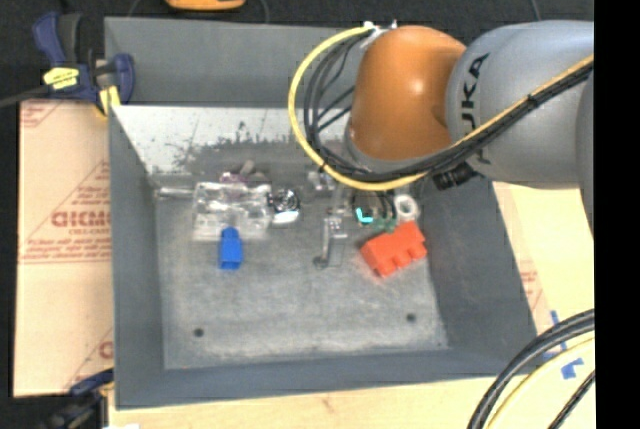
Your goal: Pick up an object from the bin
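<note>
Even light, soft sheen on orange cover [400, 87], dark surroundings

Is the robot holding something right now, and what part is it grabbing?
Nothing that can be seen. The gripper is just beside the orange plastic block, not around it.

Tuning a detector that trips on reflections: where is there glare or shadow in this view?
Camera view: the bin's back wall carries a bright speckled sheen; the clear plastic piece glints white; the orange cover has a soft highlight on top; under the arm, behind the red block, it is shaded.
</note>
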Motion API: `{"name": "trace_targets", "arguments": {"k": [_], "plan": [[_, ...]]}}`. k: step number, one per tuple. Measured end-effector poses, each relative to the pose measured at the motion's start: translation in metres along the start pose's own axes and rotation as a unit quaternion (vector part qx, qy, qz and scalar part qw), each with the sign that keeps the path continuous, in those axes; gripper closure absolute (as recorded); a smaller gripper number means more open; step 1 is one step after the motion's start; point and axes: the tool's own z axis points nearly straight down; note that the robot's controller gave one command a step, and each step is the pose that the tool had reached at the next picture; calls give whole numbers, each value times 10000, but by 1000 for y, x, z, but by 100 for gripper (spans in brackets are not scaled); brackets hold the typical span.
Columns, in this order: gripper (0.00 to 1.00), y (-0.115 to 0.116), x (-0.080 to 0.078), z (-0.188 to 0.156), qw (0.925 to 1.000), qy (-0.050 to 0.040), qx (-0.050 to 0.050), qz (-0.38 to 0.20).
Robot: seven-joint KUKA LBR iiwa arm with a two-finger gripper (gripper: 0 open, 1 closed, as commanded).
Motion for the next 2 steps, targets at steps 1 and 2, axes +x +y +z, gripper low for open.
{"name": "trace_targets", "arguments": {"k": [1, 2], "plan": [[0, 71, -79, 118, 9995, -95, 12, -290], [0, 78, -74, 87, 10000, -58, -4, -16]]}}
